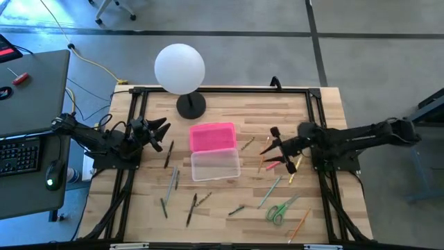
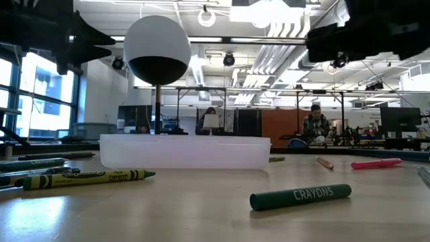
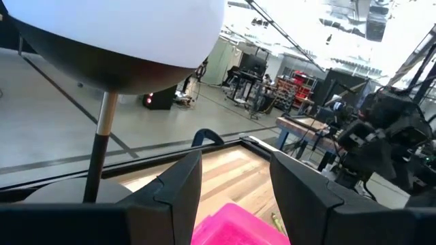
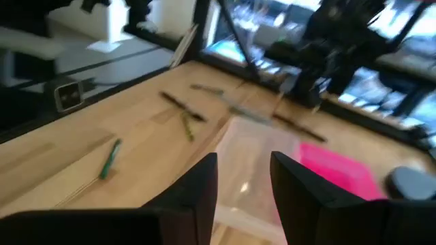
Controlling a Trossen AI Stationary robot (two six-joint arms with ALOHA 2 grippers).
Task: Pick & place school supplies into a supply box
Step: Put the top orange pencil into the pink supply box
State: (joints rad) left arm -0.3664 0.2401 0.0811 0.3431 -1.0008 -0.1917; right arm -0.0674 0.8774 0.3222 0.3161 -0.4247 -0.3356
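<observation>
The supply box is a clear tray lying open mid-table, seen too in the low view. Its pink lid lies flat just behind it. Pencils, pens and crayons lie scattered on the wood: a group left of the box, some in front, some right of it. The green-handled scissors lie near the front right. My left gripper hovers open left of the lid, holding nothing. My right gripper hovers open right of the box, also holding nothing; its wrist view shows the tray ahead.
A white globe lamp on a black base stands behind the lid. A black frame runs along the table's edges. In the low view, a green crayon and a yellow-green one lie in front of the box.
</observation>
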